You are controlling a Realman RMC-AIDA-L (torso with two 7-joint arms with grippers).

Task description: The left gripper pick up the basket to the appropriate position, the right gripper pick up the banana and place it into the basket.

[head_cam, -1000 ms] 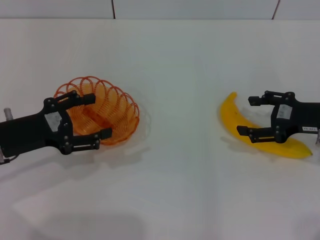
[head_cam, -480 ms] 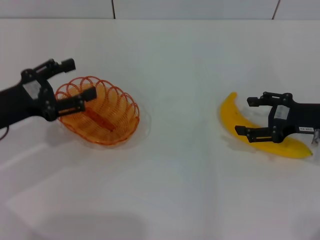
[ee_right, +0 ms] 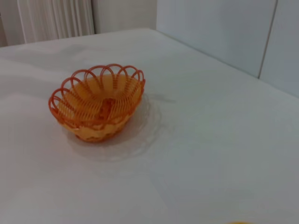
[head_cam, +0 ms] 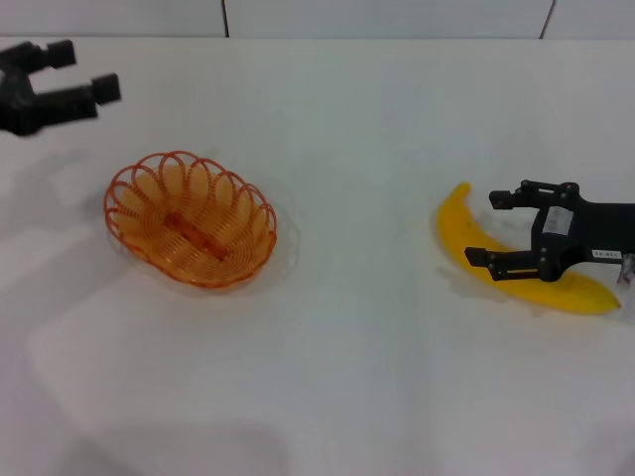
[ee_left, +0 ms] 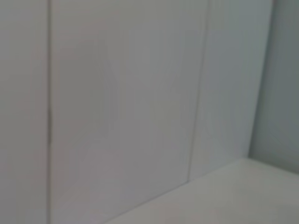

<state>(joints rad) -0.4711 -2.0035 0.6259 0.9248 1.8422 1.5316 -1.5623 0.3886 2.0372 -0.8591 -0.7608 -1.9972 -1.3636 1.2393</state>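
The orange wire basket (head_cam: pixel 190 218) sits empty on the white table at the left; it also shows in the right wrist view (ee_right: pixel 96 102). My left gripper (head_cam: pixel 84 71) is open and empty at the far left back corner, well apart from the basket. The yellow banana (head_cam: pixel 516 256) lies on the table at the right. My right gripper (head_cam: pixel 491 228) is open, one finger over the banana's middle and the other behind it. The left wrist view shows only wall panels and a bit of the white table.
The white table (head_cam: pixel 357 357) runs to a panelled wall (head_cam: pixel 377 18) at the back. A curtain (ee_right: pixel 56 18) hangs beyond the table's far end in the right wrist view.
My left gripper has left the basket's rim and moved up and back to the far left corner, empty. The basket stays put. The right gripper has barely moved at the banana.
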